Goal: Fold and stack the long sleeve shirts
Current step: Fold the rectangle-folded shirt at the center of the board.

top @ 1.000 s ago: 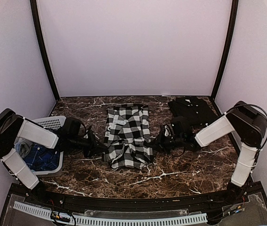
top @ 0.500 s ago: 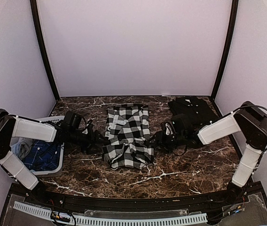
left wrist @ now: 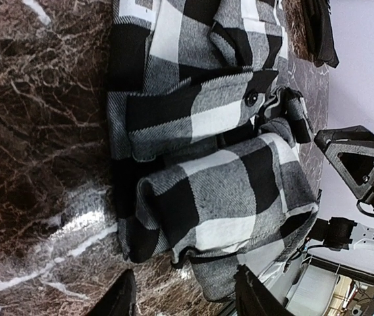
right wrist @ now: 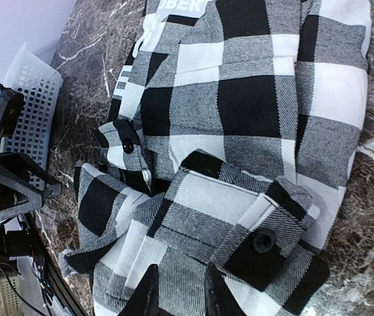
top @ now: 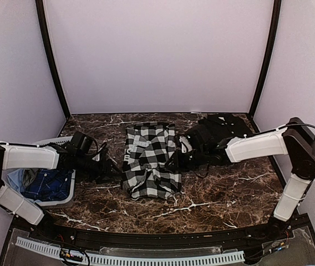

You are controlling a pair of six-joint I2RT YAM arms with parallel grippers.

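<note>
Centrally on the dark marble-pattern table (top: 218,191): black-and-white checked long sleeve shirt (top: 151,163), folded into a narrow bundle running from near the far edge toward the middle. Sleeves with buttoned cuffs laid across the top; black band with white block lettering along the left side. Left gripper (left wrist: 187,299) low at the shirt's left side, fingers spread wide, a corner of checked cloth lying between them, no pinch seen. Right gripper (right wrist: 180,296) low at the shirt's right side, fingers drawn close together over the cuff cloth; pinching or not, cannot tell. Also listed: heap of black garments (top: 227,127) at the far right corner, beside the right arm; white perforated plastic basket (top: 62,145) at the left edge, blue denim garment (top: 49,185) inside.
</note>
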